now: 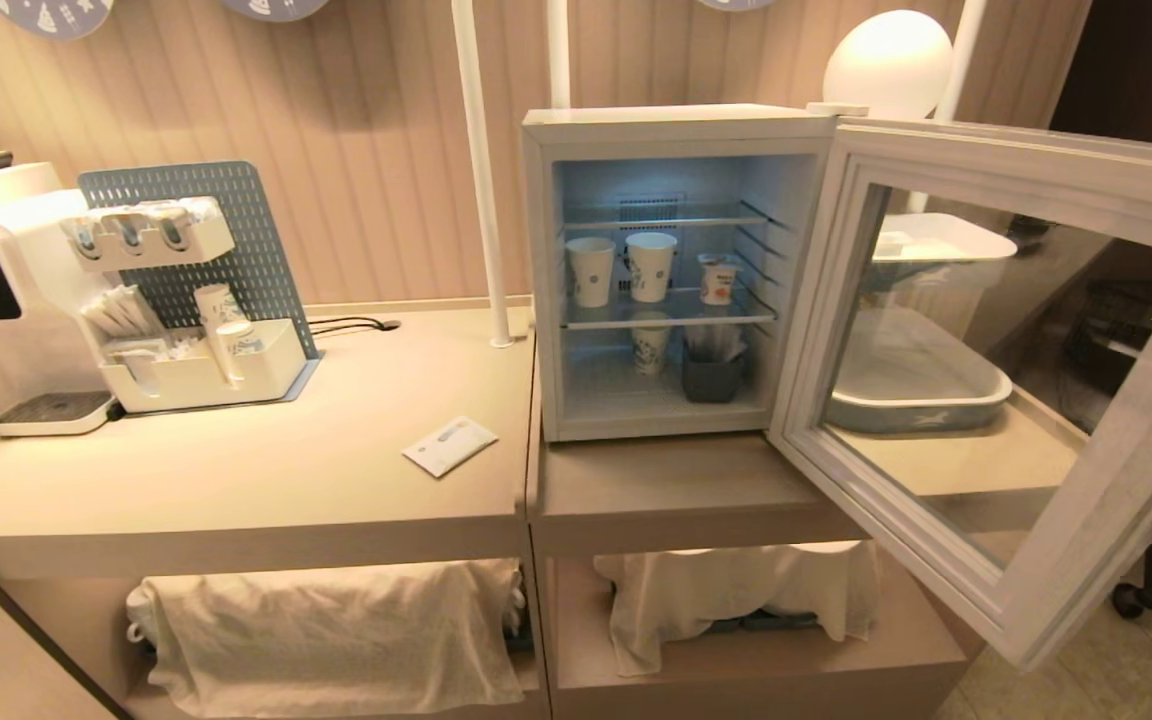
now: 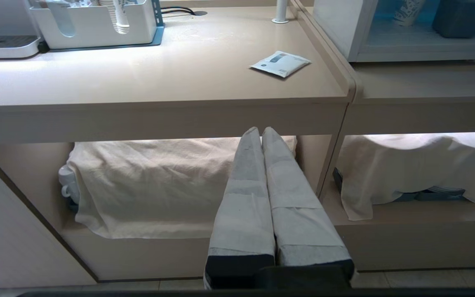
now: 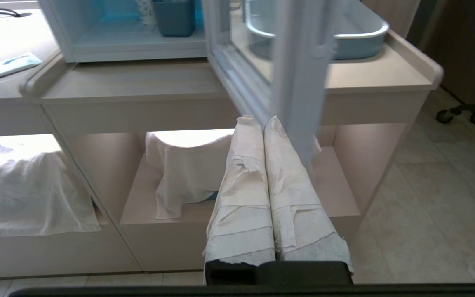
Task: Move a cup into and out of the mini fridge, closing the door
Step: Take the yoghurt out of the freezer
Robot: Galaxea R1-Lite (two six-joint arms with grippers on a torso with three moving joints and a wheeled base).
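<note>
**Fridge wide open, cup on the middle shelf**

So the mini fridge (image 1: 676,125) sits on the counter (image 1: 236,470) with its door (image 1: 1016,400) swung wide to the right. The cup (image 1: 717,279) stands on the middle wire shelf, just right of two paper cups (image 1: 590,271). A small white packet (image 1: 449,445) lies on the counter left of the fridge.

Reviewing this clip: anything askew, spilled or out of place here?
Nothing spilled or damaged. The mini fridge door hangs wide open, the cup upright on its middle shelf. A flat packet lies loose on the counter.
</note>
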